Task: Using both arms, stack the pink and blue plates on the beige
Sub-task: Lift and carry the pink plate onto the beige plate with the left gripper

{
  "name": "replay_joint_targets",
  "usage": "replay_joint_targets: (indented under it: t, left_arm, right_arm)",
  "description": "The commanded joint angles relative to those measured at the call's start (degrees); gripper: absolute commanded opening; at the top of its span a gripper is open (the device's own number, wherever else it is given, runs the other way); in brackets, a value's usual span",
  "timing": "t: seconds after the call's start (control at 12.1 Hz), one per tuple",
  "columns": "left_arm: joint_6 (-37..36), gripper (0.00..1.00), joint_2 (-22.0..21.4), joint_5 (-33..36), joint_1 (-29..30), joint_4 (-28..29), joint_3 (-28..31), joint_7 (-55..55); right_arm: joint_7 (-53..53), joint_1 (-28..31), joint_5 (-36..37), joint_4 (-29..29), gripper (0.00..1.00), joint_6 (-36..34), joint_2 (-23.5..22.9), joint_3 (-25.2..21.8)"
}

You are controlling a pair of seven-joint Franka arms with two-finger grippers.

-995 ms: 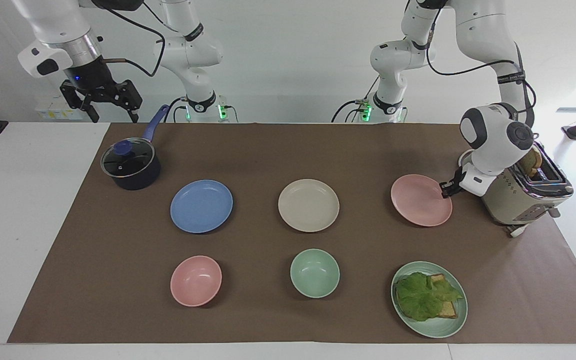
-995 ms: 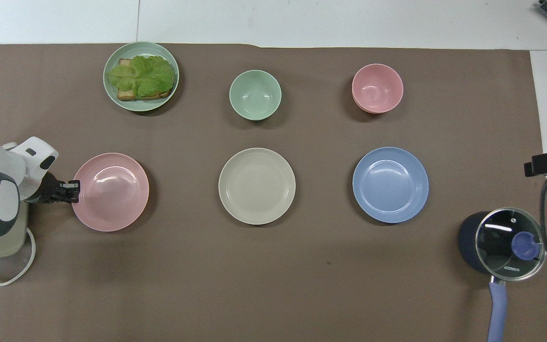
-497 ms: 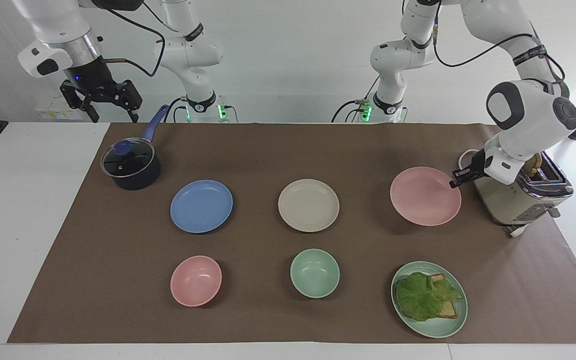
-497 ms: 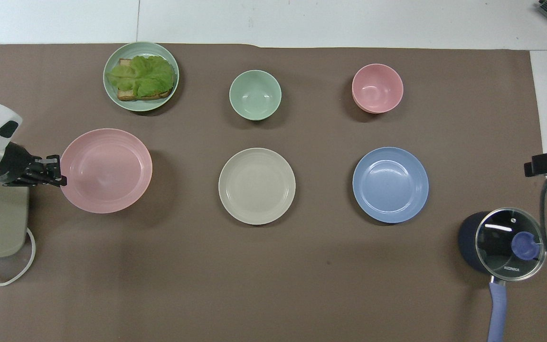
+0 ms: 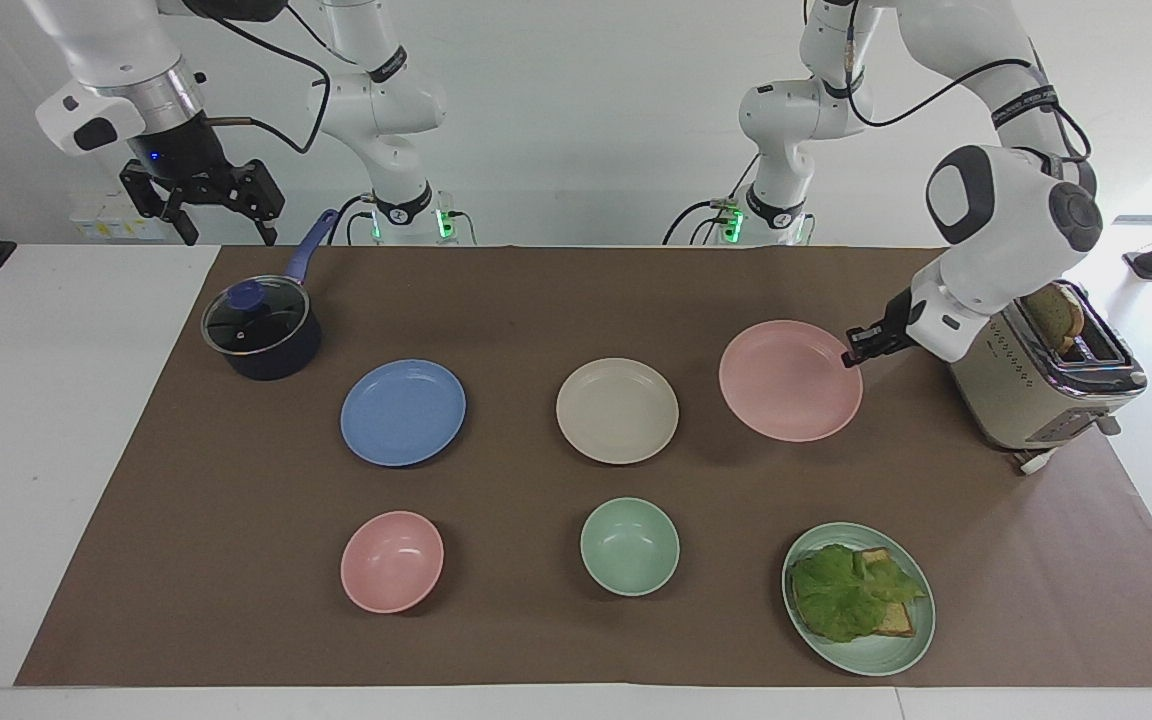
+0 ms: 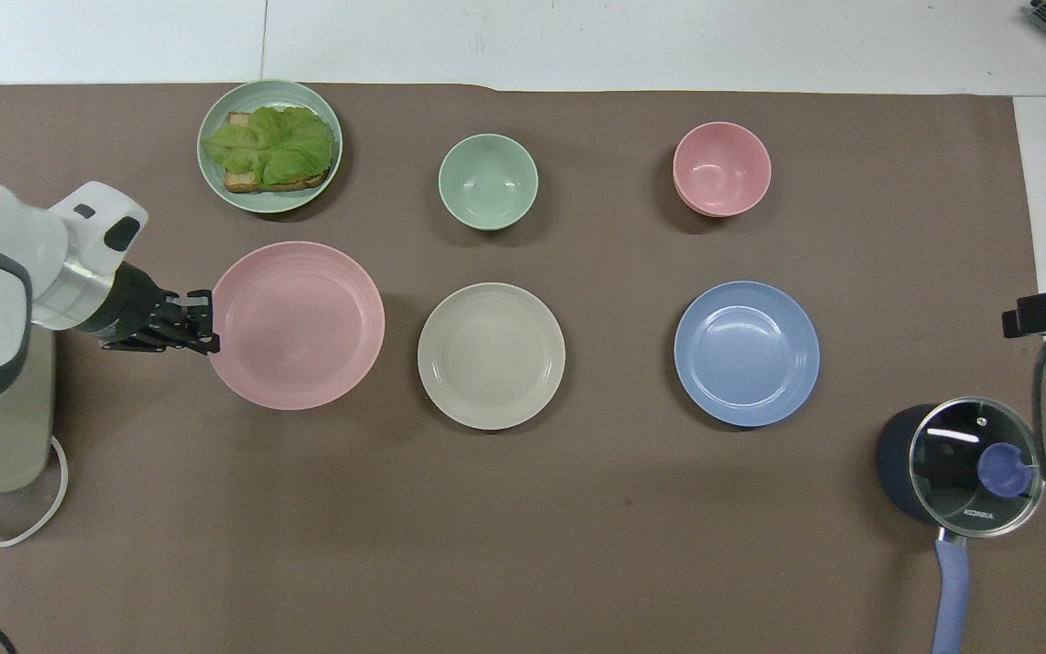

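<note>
Pinching the rim of the round, shallow, pale pink matte plate [image 5: 789,381], the left arm's black two-finger gripper [image 5: 853,356] was clamped shut on that edge and held the plate up off the brown table mat [image 5: 536,300], its shadow on the mat below. On the gripper's other side, toward the left arm's end of the table, stood the beige-and-chrome toaster [image 5: 1046,385] with bread in its slots. Just beside the carried plate's free edge, toward the table's middle, lay the round cream-beige matte plate [image 5: 617,410], flat on the mat and not touched. Next along, toward the right arm's end, lay the round medium-blue matte plate [image 5: 403,412], also flat.

Farther from the robots than the carried plate sat a mint-green plate with lettuce and toast [image 5: 858,597], then a mint-green bowl [image 5: 629,546] and a small pink bowl [image 5: 392,561].

The right arm's black gripper [image 5: 216,215] waited, fingers spread apart and holding nothing, raised near a dark blue saucepan with a glass lid [image 5: 262,330].
</note>
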State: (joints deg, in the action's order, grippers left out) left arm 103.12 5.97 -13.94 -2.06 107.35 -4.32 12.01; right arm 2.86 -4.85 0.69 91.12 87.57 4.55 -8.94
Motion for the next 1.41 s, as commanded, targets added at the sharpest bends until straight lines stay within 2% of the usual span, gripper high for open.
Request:
replay_joint_targets:
  t: [0.0,0.33,0.58,1.08,1.33]
  left_arm:
    - [2.16,0.0,-0.78,-1.61,-7.31,0.58,0.81,7.21]
    - [10.49,0.0,-0.7,-3.37,-17.6,4.0,0.89,16.45]
    - [19.2,0.0,0.45,-3.37,-21.57,8.91,0.89,17.35]
    - [27.47,0.0,4.75,-3.37,-23.86,11.22,0.89,17.26]
    - [27.75,0.0,4.93,-3.28,-23.95,10.95,0.89,17.09]
  right_arm:
    - [-1.01,0.45,0.19,-1.03,1.0,-0.47,-0.51,0.59]
    - [-1.01,0.45,0.19,-1.03,1.0,-0.47,-0.51,0.59]
    - [-1.19,0.98,0.46,-1.03,1.0,-0.2,-0.59,0.42]
    - [-0.75,0.63,0.98,-0.68,1.0,0.76,-0.25,0.59]
    - [-1.1,0.37,0.37,4.49,1.0,5.85,0.81,0.59]
